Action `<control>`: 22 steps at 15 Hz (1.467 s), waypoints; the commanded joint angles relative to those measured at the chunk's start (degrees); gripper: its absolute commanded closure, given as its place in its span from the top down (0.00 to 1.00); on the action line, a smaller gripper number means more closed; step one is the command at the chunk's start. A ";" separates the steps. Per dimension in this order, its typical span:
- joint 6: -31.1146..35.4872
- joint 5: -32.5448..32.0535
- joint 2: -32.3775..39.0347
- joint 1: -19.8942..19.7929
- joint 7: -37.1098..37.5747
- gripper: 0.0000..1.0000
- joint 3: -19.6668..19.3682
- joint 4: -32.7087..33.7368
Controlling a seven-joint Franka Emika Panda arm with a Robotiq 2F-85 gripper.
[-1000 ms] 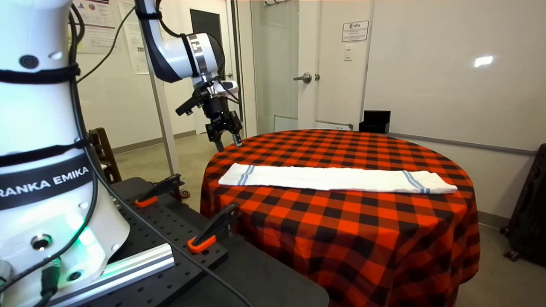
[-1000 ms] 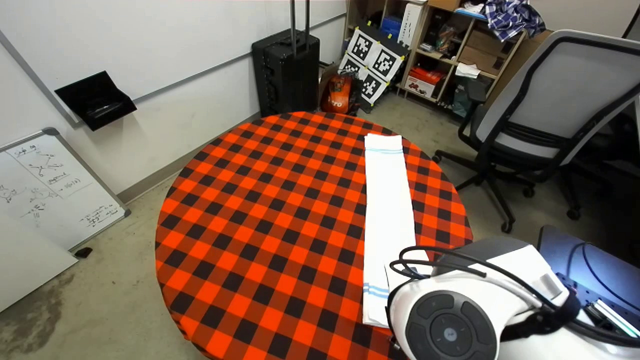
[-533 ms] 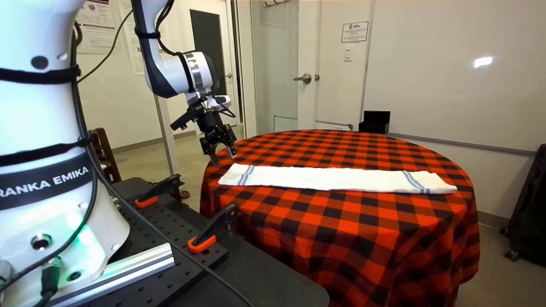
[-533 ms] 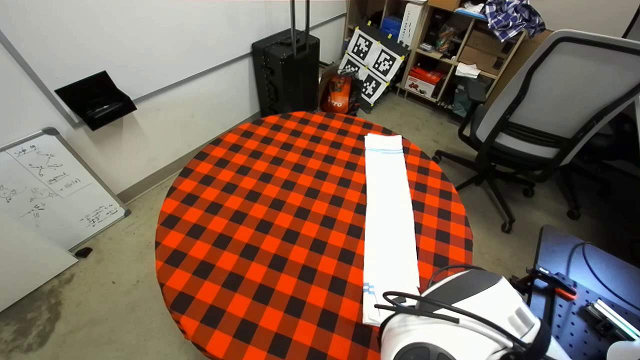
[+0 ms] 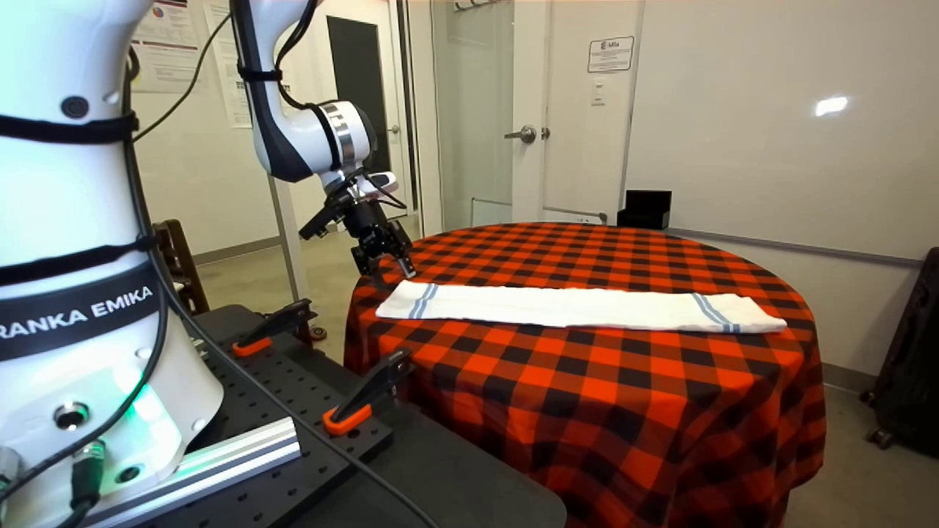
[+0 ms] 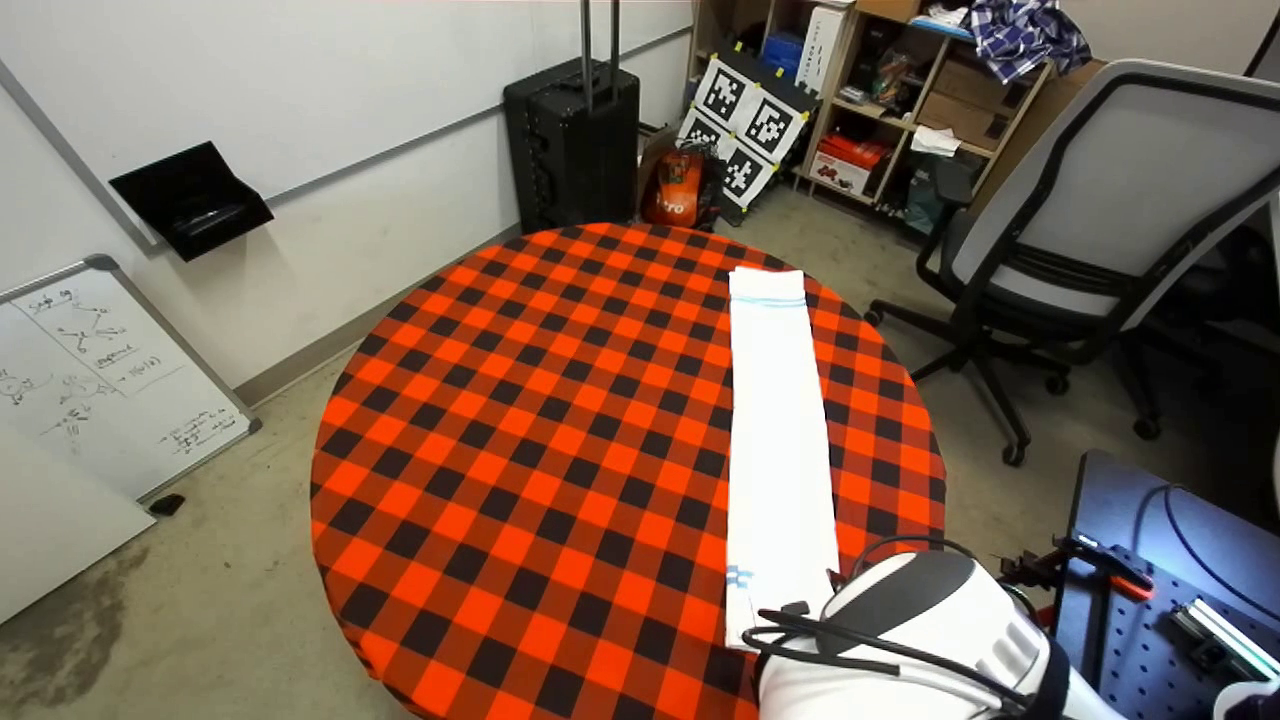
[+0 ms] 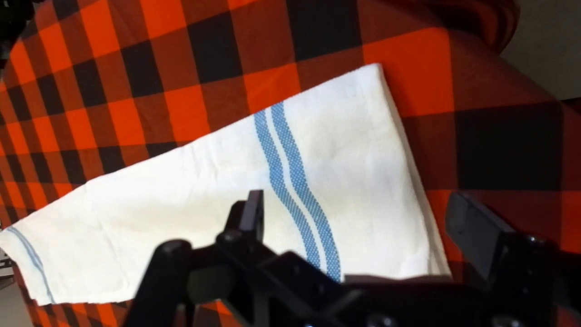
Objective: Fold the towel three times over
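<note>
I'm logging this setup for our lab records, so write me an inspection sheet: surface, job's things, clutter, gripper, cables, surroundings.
Surface: red-and-black checked tablecloth, spread over a round top and hanging down its side.
Job's things: white towel with blue stripes near both ends, laid out as a long strip on the tablecloth.
Clutter: packed shelves, a black case and an orange bag, all beyond the tablecloth.
Gripper: open, holding nothing, at the towel's end nearest the arm; whether it touches the towel cannot be told.
Cables: black, strapped along the arm; in an exterior view some overlap that same end.
Surroundings: a marked-up whiteboard, and an office chair standing apart from the tablecloth.
</note>
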 commanded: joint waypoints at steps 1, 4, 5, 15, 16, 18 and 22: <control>-0.18 -3.43 1.48 0.39 4.29 1.00 -0.61 1.31; -0.30 -4.67 1.90 -0.05 6.08 1.00 -0.44 1.18; -0.14 -4.64 2.02 -0.49 6.42 1.00 -0.24 1.11; 0.95 -2.65 2.22 -3.49 5.18 1.00 0.71 0.92; 1.18 -2.14 2.16 -3.81 4.78 1.00 1.05 0.75; 1.95 -0.92 1.90 -4.35 3.90 1.00 2.06 0.24; 3.75 1.25 2.04 -4.36 3.19 1.00 3.31 -0.17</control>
